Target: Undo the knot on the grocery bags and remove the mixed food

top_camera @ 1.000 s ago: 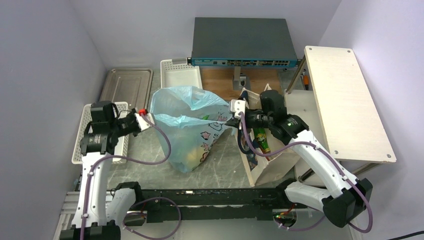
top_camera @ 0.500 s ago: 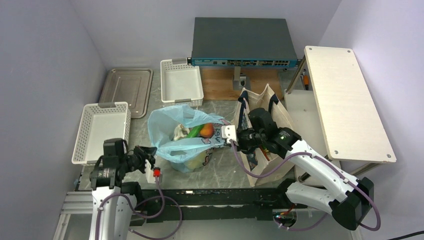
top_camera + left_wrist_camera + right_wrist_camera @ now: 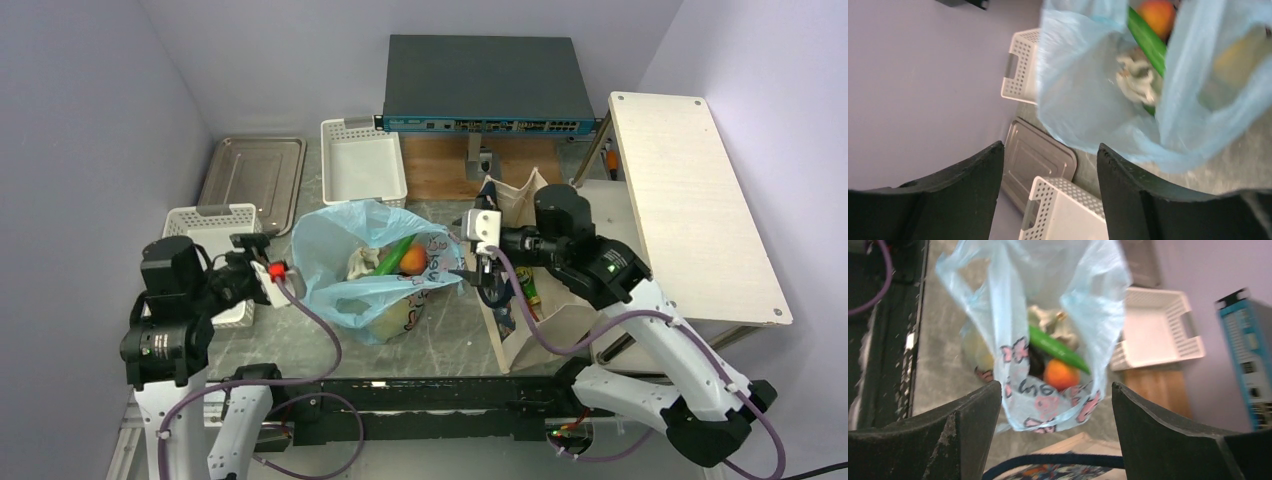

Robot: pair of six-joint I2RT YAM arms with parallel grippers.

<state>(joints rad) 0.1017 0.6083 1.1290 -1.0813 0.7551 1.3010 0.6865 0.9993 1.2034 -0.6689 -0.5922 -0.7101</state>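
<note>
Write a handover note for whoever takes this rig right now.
Left gripper: open, empty, left of the grocery bag.
Right gripper: open, empty, at the bag's right edge.
The bag sits on the table, mouth open, no knot visible.
Orange fruit, cucumber and a pale lumpy item lie inside.
To do: take the food out.

walls: lilac | tabletop: grey marbled | board: pale wood, right
</note>
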